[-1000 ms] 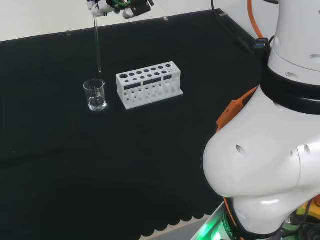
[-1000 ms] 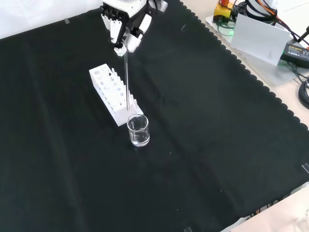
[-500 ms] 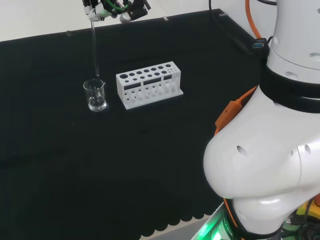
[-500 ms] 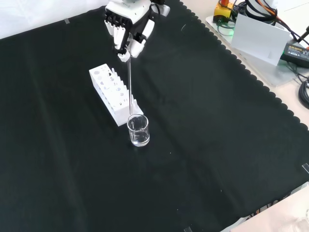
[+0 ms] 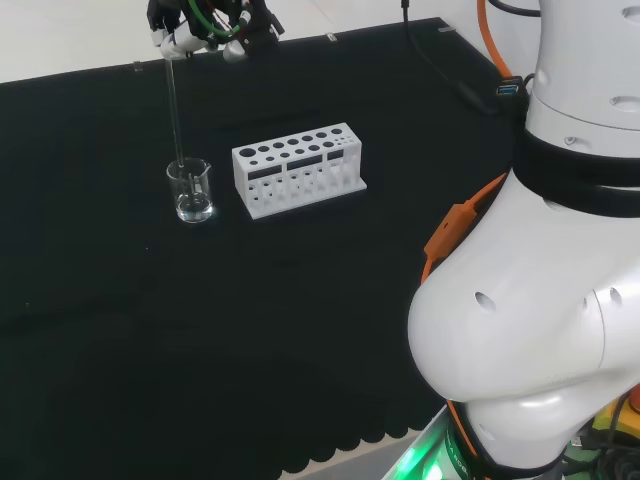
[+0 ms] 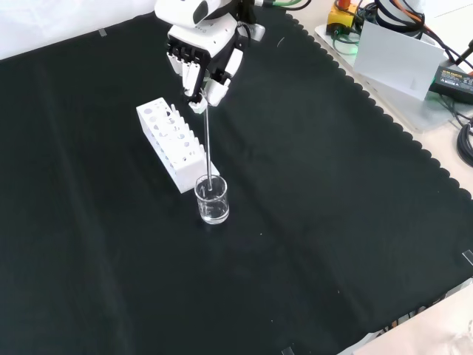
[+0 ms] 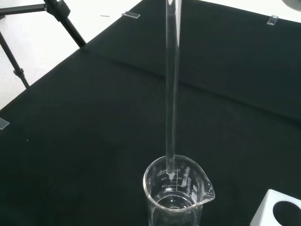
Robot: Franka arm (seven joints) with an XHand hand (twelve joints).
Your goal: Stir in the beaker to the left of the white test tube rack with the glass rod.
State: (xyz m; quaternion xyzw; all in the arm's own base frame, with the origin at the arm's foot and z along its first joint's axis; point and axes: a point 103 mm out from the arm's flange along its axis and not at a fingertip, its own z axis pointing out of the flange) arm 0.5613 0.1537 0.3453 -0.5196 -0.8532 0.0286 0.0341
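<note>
The hand (image 6: 201, 53) hangs above the cloth, its fingers curled round the top of a glass rod (image 6: 208, 144) that points straight down. The rod's lower tip sits at the rim of a small clear beaker (image 6: 211, 201), just inside its mouth. In the head view the hand (image 5: 205, 20) is at the top, the rod (image 5: 174, 110) drops to the beaker (image 5: 190, 192), and the white test tube rack (image 5: 298, 168) stands to the beaker's right. The wrist view looks down the rod (image 7: 172, 94) into the beaker (image 7: 178, 190). In the front view the rack (image 6: 170, 144) lies behind the beaker.
The arm's big white links (image 5: 540, 300) stand at the right of the head view. A white panel (image 6: 395, 55) and cables lie beyond the cloth's scalloped edge at the front view's upper right. Black tripod legs (image 7: 66, 21) stand off the cloth in the wrist view.
The hand has moved left in the head view and come lower with the rod. The rod's tip has gone from above the beaker to its rim.
</note>
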